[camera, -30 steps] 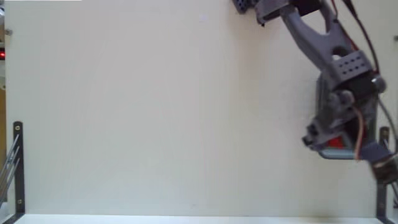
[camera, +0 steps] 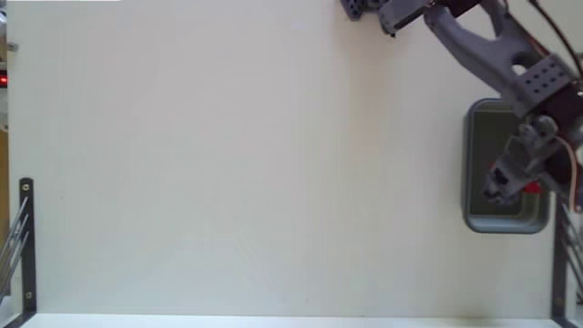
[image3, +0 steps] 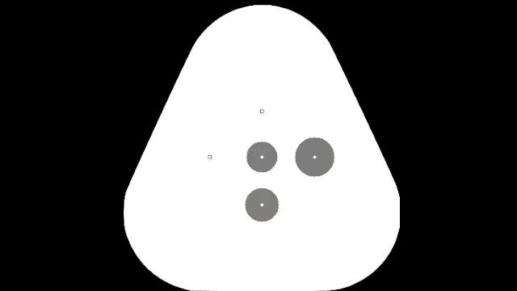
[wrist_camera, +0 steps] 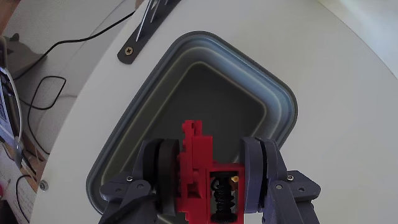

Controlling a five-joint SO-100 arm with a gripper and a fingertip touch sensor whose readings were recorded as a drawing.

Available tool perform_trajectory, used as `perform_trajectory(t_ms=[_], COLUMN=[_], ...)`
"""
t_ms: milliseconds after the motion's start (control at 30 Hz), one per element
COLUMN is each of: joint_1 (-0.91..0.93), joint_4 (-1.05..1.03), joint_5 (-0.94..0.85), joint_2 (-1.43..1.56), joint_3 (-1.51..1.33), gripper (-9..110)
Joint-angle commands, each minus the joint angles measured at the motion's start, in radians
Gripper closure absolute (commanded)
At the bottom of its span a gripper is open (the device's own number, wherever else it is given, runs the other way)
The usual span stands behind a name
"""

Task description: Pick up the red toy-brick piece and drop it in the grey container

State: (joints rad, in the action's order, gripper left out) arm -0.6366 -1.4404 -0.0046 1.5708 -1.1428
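Since your gripper [wrist_camera: 208, 180] is clamped on the red toy-brick piece [wrist_camera: 198, 163] and hangs above the grey container [wrist_camera: 155, 81], you can count the pick and the carry as done; only the drop is left, and the tub looks empty in the wrist view. You have little to steer around: in the fixed view the gripper [camera: 512, 187] sits over the container [camera: 483, 169] toward its right side, the brick [camera: 532, 189] near that wall; a black bracket [camera: 558, 251] stands just beyond the tub at the table edge [camera: 273, 316], while the whole left of the table lies open for backing away.
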Motion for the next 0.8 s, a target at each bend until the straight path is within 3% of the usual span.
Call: perform_trajectory(t_ms=[0,67,100,767], joint_1=[-0.016,-0.016,-0.016,-0.016], joint_4=[0.014,0.014,0.014,0.014], joint_5=[0.005,0.005,0.005,0.005], joint_2=[0.054,0.054,0.054,0.054], joint_3=[-0.007,-0.007,-0.007,-0.007], gripper=[49,49,-9,-9])
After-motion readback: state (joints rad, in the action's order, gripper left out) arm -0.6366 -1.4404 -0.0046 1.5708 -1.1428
